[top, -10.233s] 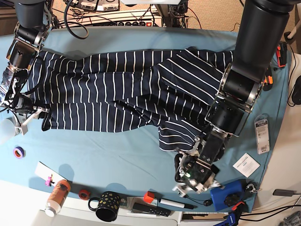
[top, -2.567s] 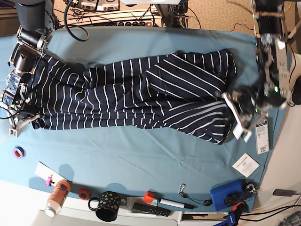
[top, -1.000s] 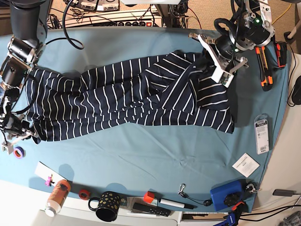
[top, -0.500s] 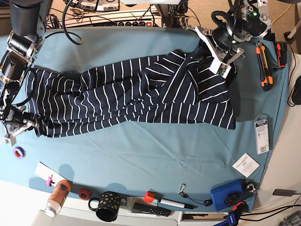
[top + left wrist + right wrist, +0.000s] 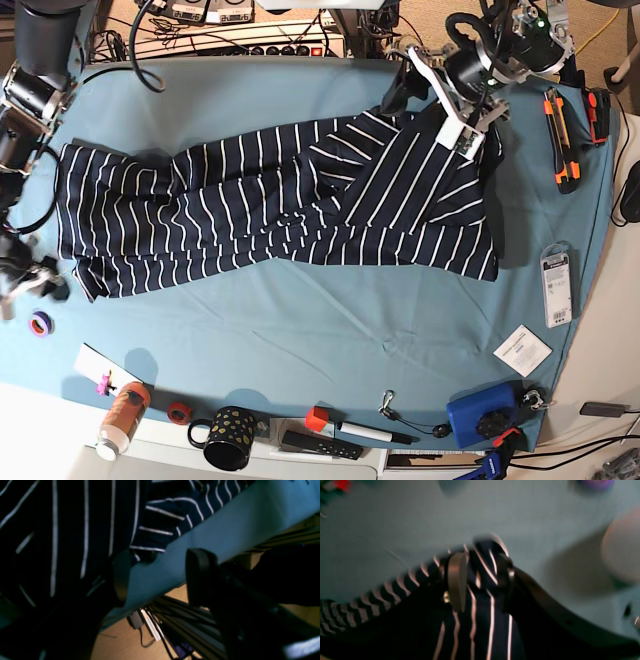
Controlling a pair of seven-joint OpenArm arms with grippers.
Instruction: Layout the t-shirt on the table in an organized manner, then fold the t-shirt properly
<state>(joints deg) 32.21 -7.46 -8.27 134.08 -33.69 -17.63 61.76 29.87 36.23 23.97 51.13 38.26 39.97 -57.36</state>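
Note:
The navy white-striped t-shirt [image 5: 270,210] lies stretched lengthwise across the teal table [image 5: 300,340], creased and overlapped in its right half. My left gripper [image 5: 432,108] hovers at the shirt's far right corner near the table's back edge. In the left wrist view it [image 5: 160,577] stands open over bare table cloth [image 5: 225,525], with shirt fabric [image 5: 75,530] beside one finger. My right gripper [image 5: 35,285] is at the shirt's near left corner. In the right wrist view it [image 5: 480,580] is open, and a striped corner of the shirt [image 5: 475,620] lies between its fingers.
A purple tape roll [image 5: 40,323] lies just below the right gripper. A bottle [image 5: 122,418], a spotted mug [image 5: 228,437], a marker and a blue box [image 5: 485,418] line the front edge. Orange cutters [image 5: 560,140], a packet [image 5: 556,285] and a card [image 5: 522,350] lie on the right.
Both grippers have opened. The left one released the shirt's far right part, which now lies spread out flatter. The right arm has shifted slightly left and toward the front.

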